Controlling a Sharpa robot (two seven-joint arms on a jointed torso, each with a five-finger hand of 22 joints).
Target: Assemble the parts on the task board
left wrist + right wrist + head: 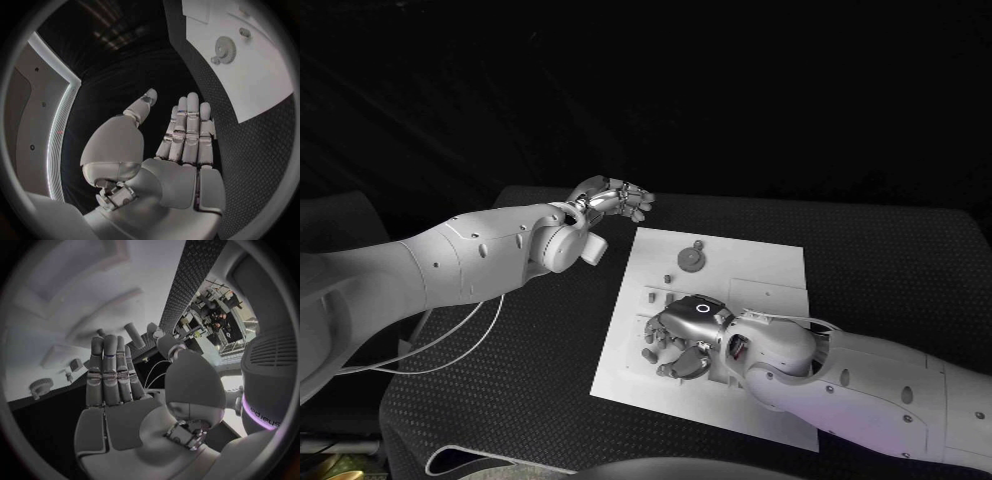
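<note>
The white task board (747, 275) lies in the middle of the black table. A grey gear (691, 259) sits near its far end, with small grey pieces (651, 295) at its left edge. My right hand (687, 335) hovers over the board's near left part, palm bare and fingers straight (111, 371), holding nothing. Beyond those fingers are the board (69, 305), upright pegs (134, 335) and the gear (41, 386). My left hand (612, 201) hangs off the board's far left corner, fingers stretched out (187, 131) and empty. The board (262, 80) and gear (225, 48) lie beyond it.
The black textured mat (516, 380) spreads round the board, bare to the left and the far right. A pale cable (444, 345) loops under my left arm at the mat's left edge.
</note>
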